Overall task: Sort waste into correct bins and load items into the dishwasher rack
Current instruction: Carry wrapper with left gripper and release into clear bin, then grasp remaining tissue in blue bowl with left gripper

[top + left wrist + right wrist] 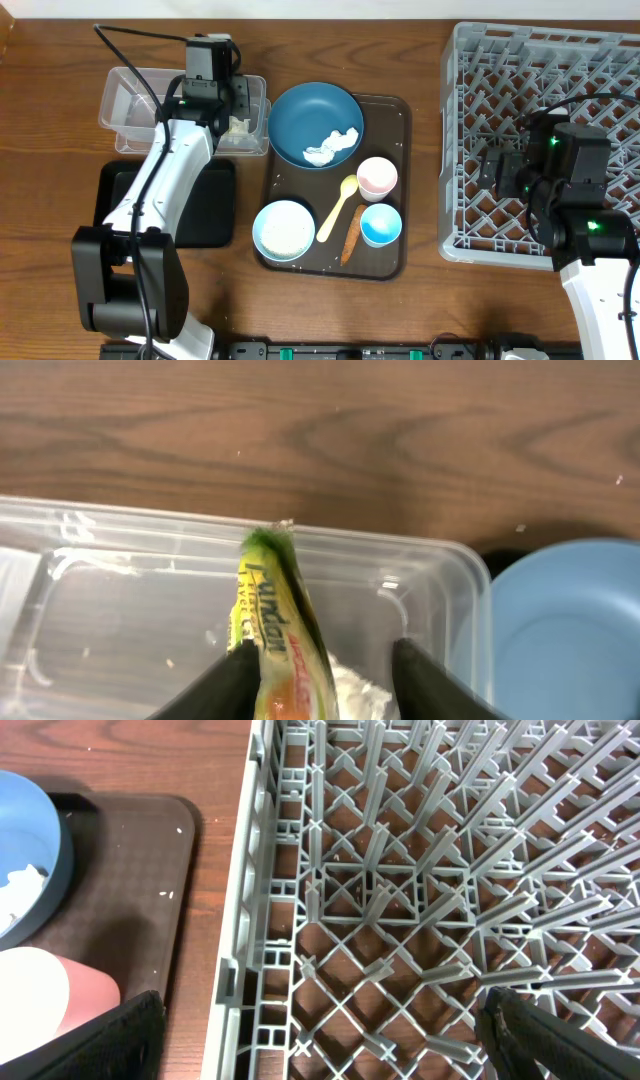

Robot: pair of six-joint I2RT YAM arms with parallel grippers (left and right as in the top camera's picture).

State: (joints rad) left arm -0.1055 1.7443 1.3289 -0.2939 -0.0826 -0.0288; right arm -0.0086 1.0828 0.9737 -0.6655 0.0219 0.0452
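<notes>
My left gripper (pixel 322 680) hangs open over the right end of the clear tub (pixel 120 590), also in the overhead view (pixel 125 100). The yellow-green wrapper (pixel 280 630) stands between the fingers, leaning on the left one, with white tissue (pixel 355 685) below it in the tub. The dark blue plate (pixel 300 120) holds more tissue (pixel 333 145). The light blue bowl (pixel 283 229) with rice, spoon (pixel 337 207), carrot stick (pixel 351 239), pink cup (pixel 377 177) and blue cup (pixel 381 224) sit on the brown tray. My right gripper (pixel 320 1040) is open and empty over the left edge of the grey rack (pixel 600 60).
The black tray (pixel 205 205) lies in front of the tub, partly under my left arm. The dark brown serving tray (pixel 395 110) sits between the tub and the rack, its right edge close to the rack (pixel 400 870).
</notes>
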